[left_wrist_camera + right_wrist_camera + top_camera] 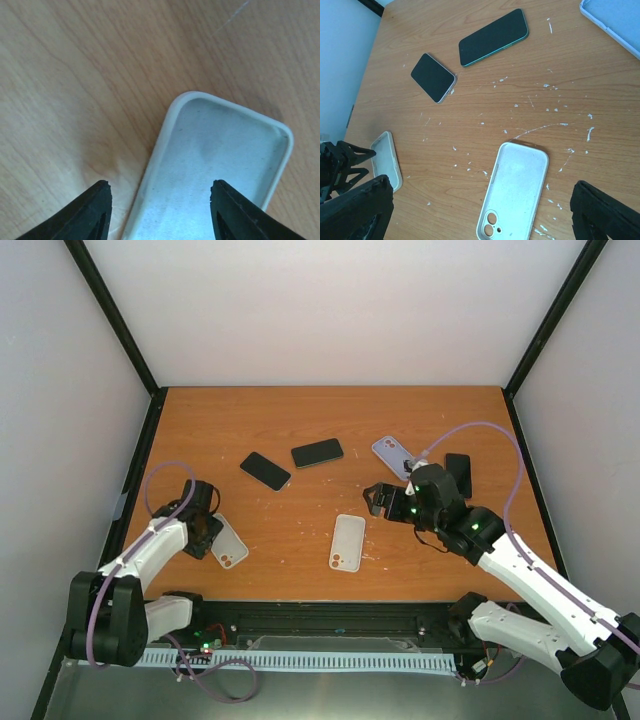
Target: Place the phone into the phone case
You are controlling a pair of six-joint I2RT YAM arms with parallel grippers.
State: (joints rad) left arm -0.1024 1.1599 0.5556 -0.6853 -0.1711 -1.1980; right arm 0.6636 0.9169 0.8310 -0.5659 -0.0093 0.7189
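This is a robot lab cell. Plain white panels [330,310] in a black frame [110,310] enclose a wooden table [300,420] carrying two robot arms [150,550].

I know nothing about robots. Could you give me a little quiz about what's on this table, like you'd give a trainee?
1. True or false: a phone already sits in the middle white case.
2. Which gripper is down at the left white case: A the left gripper, B the right gripper, C neither?
3. Fill in: the right gripper's jaws stand ___, holding nothing.
Key: 1 false, it is empty; 2 A; 3 open.
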